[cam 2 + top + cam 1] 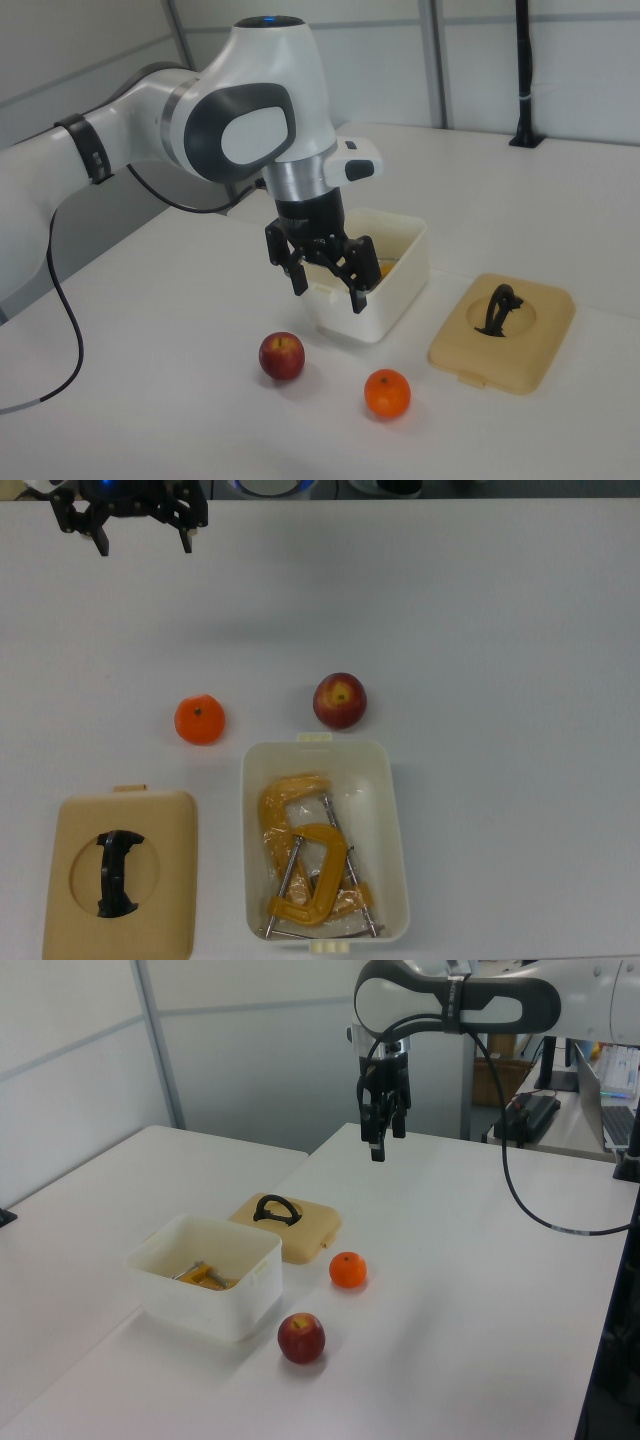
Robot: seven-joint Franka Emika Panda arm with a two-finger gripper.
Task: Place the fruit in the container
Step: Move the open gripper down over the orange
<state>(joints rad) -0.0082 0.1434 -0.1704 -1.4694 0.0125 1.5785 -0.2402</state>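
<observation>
In the top view, going left to right, we see the lid (121,874) with its black handle (117,872) lying flat on the white table (500,630) at the lower left. Above it, at the frame's upper left edge, the gripper (143,542) hangs over bare table with its fingers spread apart and nothing between them. Next comes the orange (200,720), resting on the table just up and left of the tub (398,830). The apple (340,701) sits close beside the tub's far short end, yellow patch facing up. Both fruits are outside the tub and apart from each other. The tub holds two yellow-orange clamps (305,860) lying across one another, and no fruit.

In the left view, we see the tub (215,1290) at left, the lid (290,1225) behind it, the apple (301,1338) and orange (348,1270) to its right, and the gripper (383,1140) high above the table, well clear of both fruits
</observation>
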